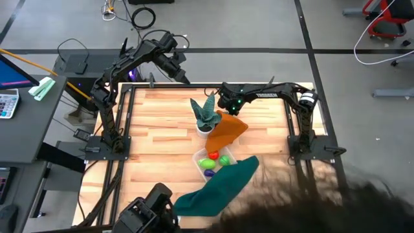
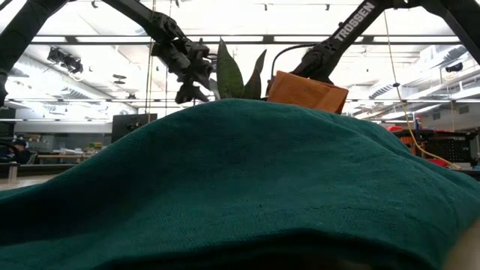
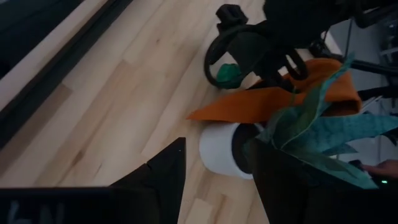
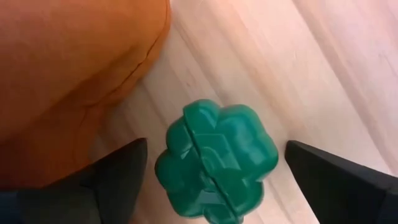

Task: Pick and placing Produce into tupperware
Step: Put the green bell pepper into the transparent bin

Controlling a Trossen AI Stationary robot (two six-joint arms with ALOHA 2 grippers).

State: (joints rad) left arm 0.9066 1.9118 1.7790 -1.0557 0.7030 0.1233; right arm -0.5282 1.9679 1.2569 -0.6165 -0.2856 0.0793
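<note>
Two dark fingers (image 4: 339, 180) of the right gripper (image 4: 211, 177) stand wide apart, w/ a lumpy green toy vegetable (image 4: 214, 162) lying on the wooden table (image 4: 323, 68) between them, not clamped. In the high view the right gripper (image 1: 228, 102) sits at approx. 12 o'clock from the orange cloth (image 1: 228, 129), which lies just beside that vegetable. Potted plant (image 1: 206, 115) (spiky, in a white pot) is at 9 o'clock of the cloth. Clear tupperware (image 1: 200, 155) lies at 6 o'clock of the plant, holding red, yellow, green and purple produce (image 1: 213, 160). Dark green cloth (image 1: 217, 188) touches its 5 o'clock side. Left gripper (image 1: 181, 74) hovers at 11 o'clock of the plant, fingers (image 3: 158, 177) parted, holding nothing.
</note>
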